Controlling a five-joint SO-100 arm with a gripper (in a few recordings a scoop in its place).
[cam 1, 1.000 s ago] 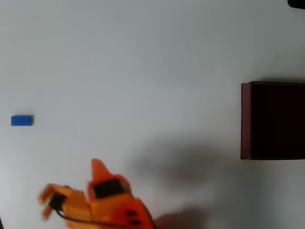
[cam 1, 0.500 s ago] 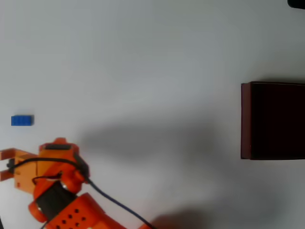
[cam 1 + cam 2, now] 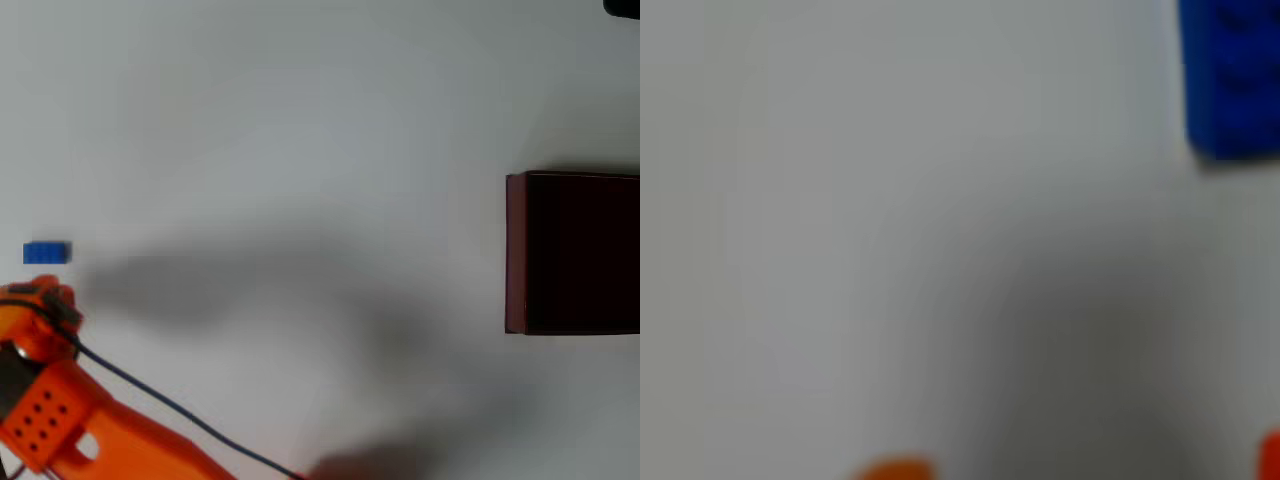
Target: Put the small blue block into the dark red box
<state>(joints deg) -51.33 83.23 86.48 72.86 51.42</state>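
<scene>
The small blue block (image 3: pixel 46 253) lies flat on the white table at the far left of the overhead view. My orange arm (image 3: pixel 55 410) reaches in from the bottom left, and its wrist (image 3: pixel 40 303) sits just below the block at the left edge. In the blurred wrist view the small blue block (image 3: pixel 1235 75) fills the top right corner. Two orange fingertips (image 3: pixel 895 468) peek in at the bottom, far apart, so my gripper (image 3: pixel 1083 465) is open with nothing between them. The dark red box (image 3: pixel 515 252) stands at the right edge, cut off by the frame.
A dark cable (image 3: pixel 170 405) runs along the arm. The arm's shadow falls across the bare white table (image 3: pixel 300 120) between the block and the box.
The arm has swung left and up across the bottom of the overhead view. Its head now sits just below the blue block. Block and box have not moved.
</scene>
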